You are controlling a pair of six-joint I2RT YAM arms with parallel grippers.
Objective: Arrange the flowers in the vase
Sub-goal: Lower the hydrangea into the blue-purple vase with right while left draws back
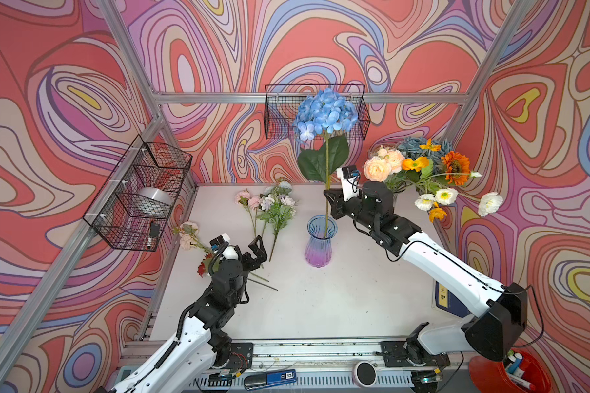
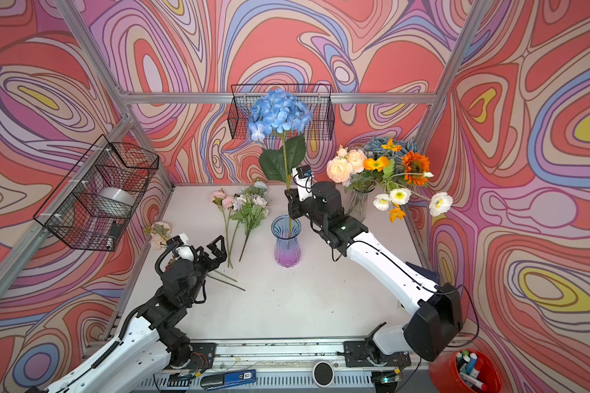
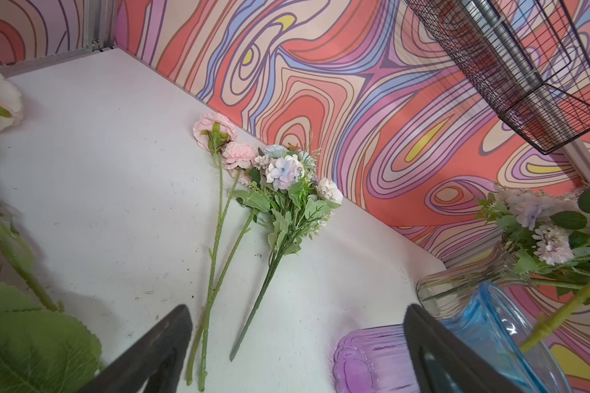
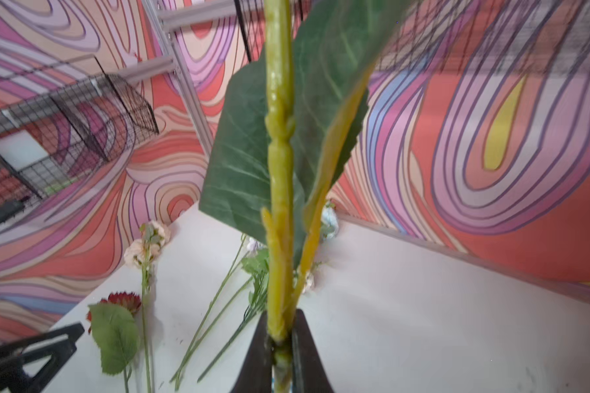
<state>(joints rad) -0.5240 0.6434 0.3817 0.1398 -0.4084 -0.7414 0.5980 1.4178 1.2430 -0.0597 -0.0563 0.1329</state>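
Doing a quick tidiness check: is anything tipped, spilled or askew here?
Nothing stands out. The vase stands upright with the stem of the blue hydrangea in it, clamped by the right gripper. The other flowers lie flat on the table or stand in a clear glass vase, none visibly damaged.

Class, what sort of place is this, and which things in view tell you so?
Likely a robot lab work cell: an aluminium frame with printed backdrop walls, and a left arm and right arm mounted on a rail.
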